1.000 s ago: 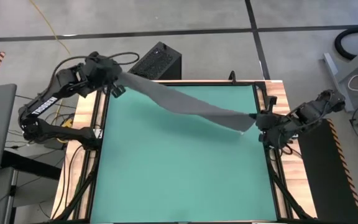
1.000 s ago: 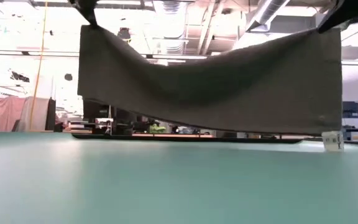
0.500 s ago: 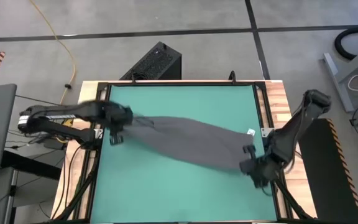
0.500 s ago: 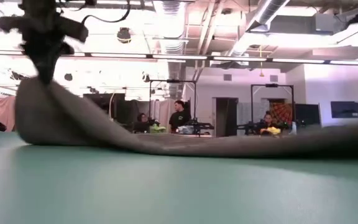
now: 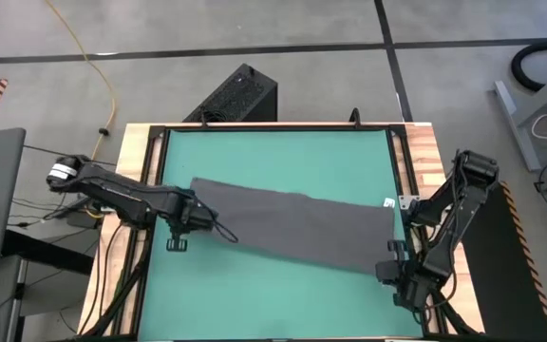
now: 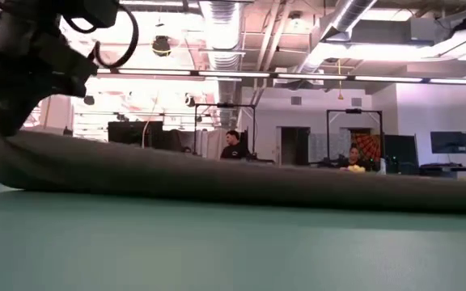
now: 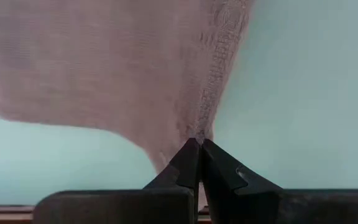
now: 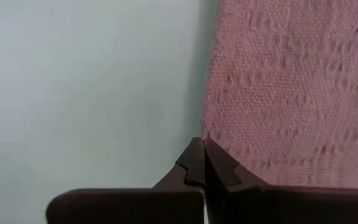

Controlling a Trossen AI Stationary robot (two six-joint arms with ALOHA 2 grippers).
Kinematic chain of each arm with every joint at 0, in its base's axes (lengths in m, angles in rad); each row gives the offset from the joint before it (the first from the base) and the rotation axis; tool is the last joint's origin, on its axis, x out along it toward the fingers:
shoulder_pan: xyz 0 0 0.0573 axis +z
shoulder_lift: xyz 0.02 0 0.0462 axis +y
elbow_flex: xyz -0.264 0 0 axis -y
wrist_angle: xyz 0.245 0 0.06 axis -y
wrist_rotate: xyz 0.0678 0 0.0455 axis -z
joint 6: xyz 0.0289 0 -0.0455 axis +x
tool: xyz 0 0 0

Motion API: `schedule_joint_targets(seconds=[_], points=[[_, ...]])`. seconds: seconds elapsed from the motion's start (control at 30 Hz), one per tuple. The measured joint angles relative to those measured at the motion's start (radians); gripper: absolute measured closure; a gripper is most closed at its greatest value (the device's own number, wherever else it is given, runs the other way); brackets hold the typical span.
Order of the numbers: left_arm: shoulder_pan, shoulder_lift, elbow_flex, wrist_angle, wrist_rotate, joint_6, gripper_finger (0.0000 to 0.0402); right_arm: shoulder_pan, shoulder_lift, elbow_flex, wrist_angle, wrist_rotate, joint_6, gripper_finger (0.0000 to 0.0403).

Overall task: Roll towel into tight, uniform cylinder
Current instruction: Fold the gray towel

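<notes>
The plain dark grey soft cloth towel (image 5: 297, 226) is laid flat across the middle of the teal desk (image 5: 273, 157), slanting from left edge to right edge. Its corners are pinched by the left pincer (image 5: 205, 219) and right pincer (image 5: 394, 256), both pressed together.

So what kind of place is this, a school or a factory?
More likely a robotics lab or workshop. Two robot arms hold a towel over a teal table, people sit at workstations behind, and pipes run along the bare ceiling.
</notes>
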Motion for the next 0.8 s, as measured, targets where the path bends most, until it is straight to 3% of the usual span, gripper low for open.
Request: schedule_joint_targets(seconds=[0.3,0.53,0.8], points=[[-0.094,0.195,0.000,0.014,0.173,-0.063,0.0401,0.003,-0.011,0.000,0.087,-0.003,-0.072,0.0386],[-0.097,0.259,0.001,-0.028,0.153,-0.201,0.0378,-0.013,-0.011,0.001,0.145,-0.036,-0.043,0.0370],[-0.081,0.163,0.057,-0.117,0.092,-0.213,0.0321,-0.067,-0.067,0.001,0.153,-0.142,-0.018,0.0335]])
